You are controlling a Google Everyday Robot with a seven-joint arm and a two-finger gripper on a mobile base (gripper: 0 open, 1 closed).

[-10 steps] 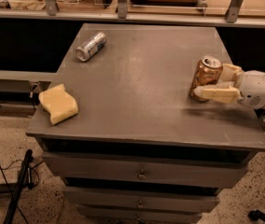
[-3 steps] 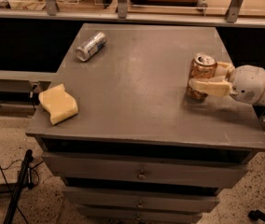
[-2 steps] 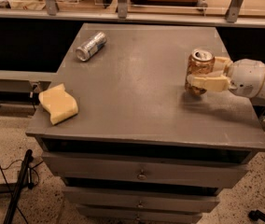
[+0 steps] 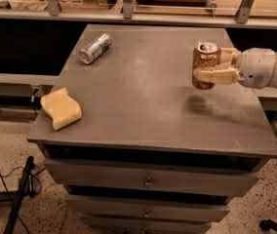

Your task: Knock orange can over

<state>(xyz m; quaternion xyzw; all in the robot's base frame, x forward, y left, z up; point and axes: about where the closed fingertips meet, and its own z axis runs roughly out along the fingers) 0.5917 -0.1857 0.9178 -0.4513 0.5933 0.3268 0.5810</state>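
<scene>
Orange can point(image 4: 204, 57) stands upright in the grasp of the gripper point(image 4: 210, 65) over the right side of the grey worktop point(image 4: 143, 91), its silver top facing up. One pale finger point(image 4: 219, 75) crosses the front of the can and the other sits behind it, both clenched on its sides, with the white arm point(image 4: 263, 68) reaching in from the right edge. A dark shadow point(image 4: 197, 104) lies on the worktop below, apart from the can's base. Well apart, a silver can point(image 4: 95, 48) lies on its side at the far left, and a yellow sponge point(image 4: 60, 107) rests near the left front corner.
</scene>
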